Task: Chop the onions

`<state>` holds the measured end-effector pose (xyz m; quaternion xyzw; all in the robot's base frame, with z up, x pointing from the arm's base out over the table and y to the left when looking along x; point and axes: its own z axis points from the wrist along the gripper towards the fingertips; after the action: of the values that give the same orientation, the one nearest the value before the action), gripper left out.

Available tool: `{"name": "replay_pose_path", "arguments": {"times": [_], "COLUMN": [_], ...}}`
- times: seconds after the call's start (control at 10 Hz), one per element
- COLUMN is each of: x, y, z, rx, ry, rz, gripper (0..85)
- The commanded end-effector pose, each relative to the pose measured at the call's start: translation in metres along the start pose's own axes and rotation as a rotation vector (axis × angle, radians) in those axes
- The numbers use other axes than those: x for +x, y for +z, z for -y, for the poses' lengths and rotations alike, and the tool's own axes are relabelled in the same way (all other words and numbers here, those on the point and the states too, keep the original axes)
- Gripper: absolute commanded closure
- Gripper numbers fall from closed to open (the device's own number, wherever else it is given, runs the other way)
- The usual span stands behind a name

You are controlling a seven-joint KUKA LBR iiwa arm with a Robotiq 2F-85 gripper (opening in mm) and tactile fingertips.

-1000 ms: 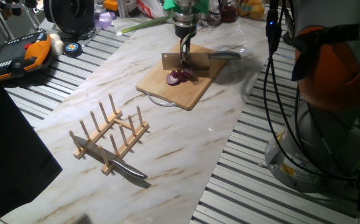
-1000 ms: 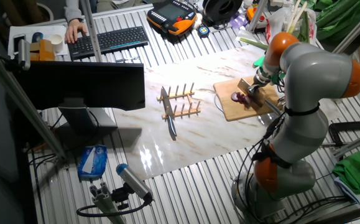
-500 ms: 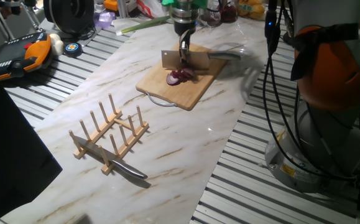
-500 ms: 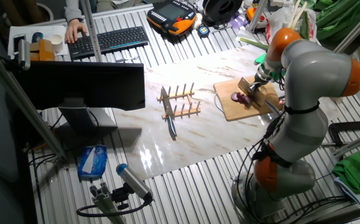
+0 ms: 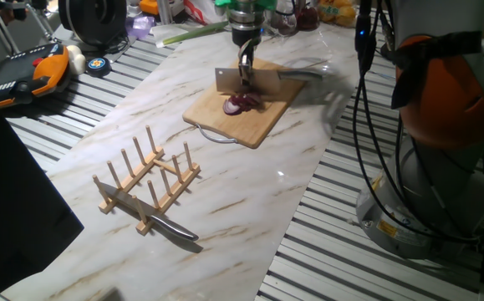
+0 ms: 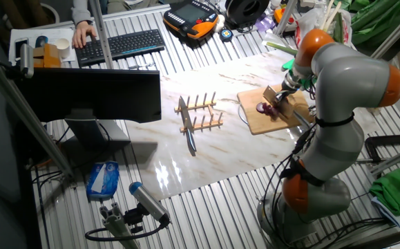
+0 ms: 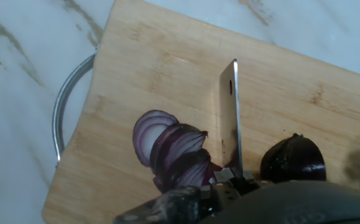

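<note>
A wooden cutting board (image 5: 246, 113) lies at the far end of the marble table. On it lie fanned purple onion slices (image 5: 242, 104). In the hand view the slices (image 7: 170, 152) lie left of the blade, and an uncut dark onion piece (image 7: 291, 158) lies right of it. My gripper (image 5: 246, 71) is shut on a cleaver (image 5: 231, 79) and holds it edge-down just above the onion. The blade (image 7: 230, 118) shows edge-on in the hand view. In the other fixed view the gripper (image 6: 283, 92) hangs over the board (image 6: 255, 119) and the onion (image 6: 264, 108).
A wooden dish rack (image 5: 145, 180) stands mid-table with a second knife (image 5: 170, 226) resting against it. A teach pendant (image 5: 33, 71), a tape roll (image 5: 99, 65) and green stalks (image 5: 191, 33) lie at the far end. A keyboard (image 6: 120, 45) and a monitor (image 6: 96, 93) stand at the left in the other fixed view.
The cleaver has risen slightly above the onion slices. The onion pieces and the board have not moved.
</note>
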<state>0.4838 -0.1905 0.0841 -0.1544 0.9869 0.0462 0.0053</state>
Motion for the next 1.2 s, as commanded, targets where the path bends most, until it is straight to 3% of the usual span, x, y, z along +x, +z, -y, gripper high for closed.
{"name": "replay_pose_path", "arguments": {"times": [0.0, 0.4, 0.6, 1.1], "x": [0.001, 0.003, 0.006, 0.009], "y": [0.0, -0.013, -0.023, -0.042], "z": [-0.003, 0.0, 0.002, 0.037], "rx": [-0.001, 0.022, 0.063, 0.118], "ry": [0.003, 0.001, -0.008, -0.044], "rz": [-0.002, -0.011, -0.013, -0.022], "gripper": [84.3, 84.3, 84.3, 84.3]}}
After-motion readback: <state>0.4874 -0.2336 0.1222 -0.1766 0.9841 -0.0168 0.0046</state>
